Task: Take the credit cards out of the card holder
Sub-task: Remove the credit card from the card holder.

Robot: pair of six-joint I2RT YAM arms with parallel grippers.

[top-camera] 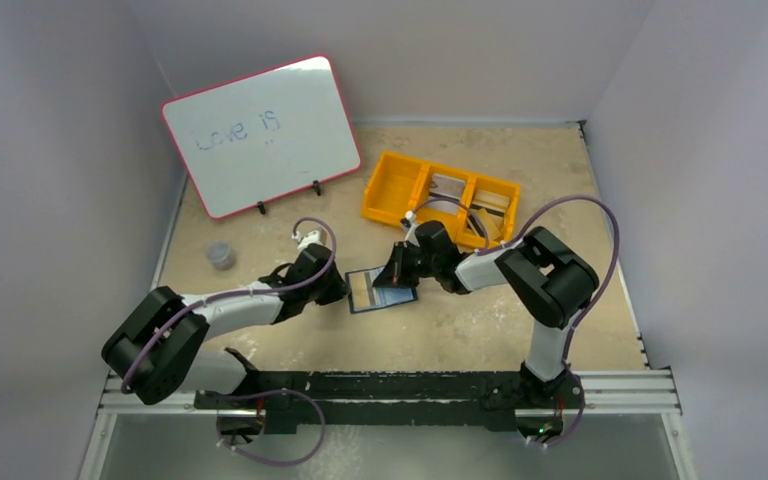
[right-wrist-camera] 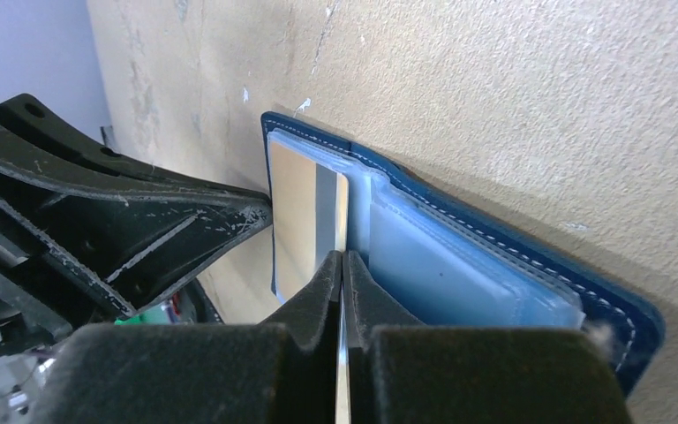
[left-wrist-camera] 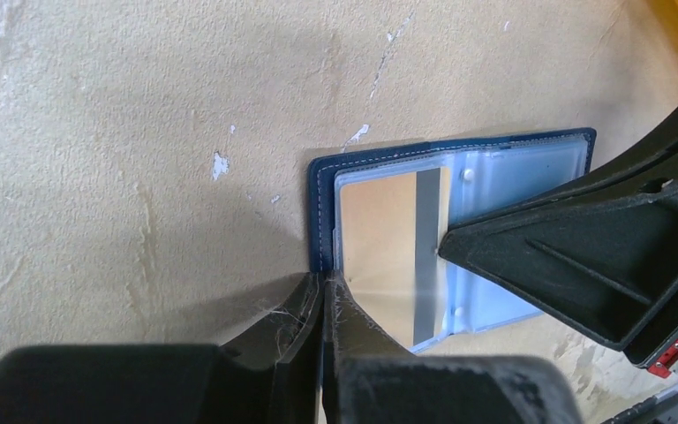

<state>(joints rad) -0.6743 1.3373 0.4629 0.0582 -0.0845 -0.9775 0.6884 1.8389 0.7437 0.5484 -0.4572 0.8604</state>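
The navy card holder lies open on the table between both grippers. A pale credit card with a dark stripe sits in its see-through pocket. My left gripper is shut on the holder's stitched navy edge. My right gripper is shut on the edge of the striped card, and a thin pale sliver runs between its jaws. From above, the left gripper and right gripper meet over the holder from opposite sides.
An orange three-compartment tray stands behind the holder, to the right. A whiteboard leans at the back left. A small grey cup sits behind the left arm. Walls enclose the table on three sides.
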